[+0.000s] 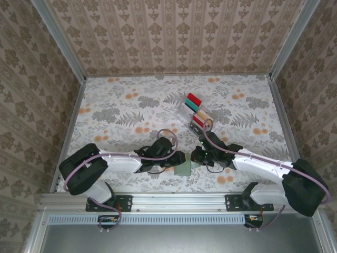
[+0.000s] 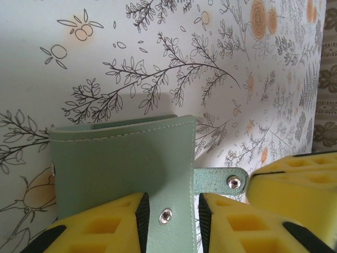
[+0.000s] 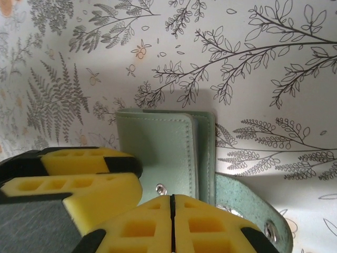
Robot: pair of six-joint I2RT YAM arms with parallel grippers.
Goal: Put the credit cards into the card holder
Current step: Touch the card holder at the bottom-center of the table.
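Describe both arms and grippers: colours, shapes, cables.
Both the left arm and right arm have white links, black joints and bulky black shoulder housings. A lilac cable loops along each. The left gripper and right gripper carry blocky yellow fingers with square recesses and black edges.

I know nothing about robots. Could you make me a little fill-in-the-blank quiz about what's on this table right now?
1. The card holder near the front edge of the table is pale ____ in colour.
2. The credit cards stand farther back, in a clear plastic ____.
3. The right gripper has its yellow fingers pressed shut, while the fingers of the left gripper stand ____.
Missing words: green; rack; apart.
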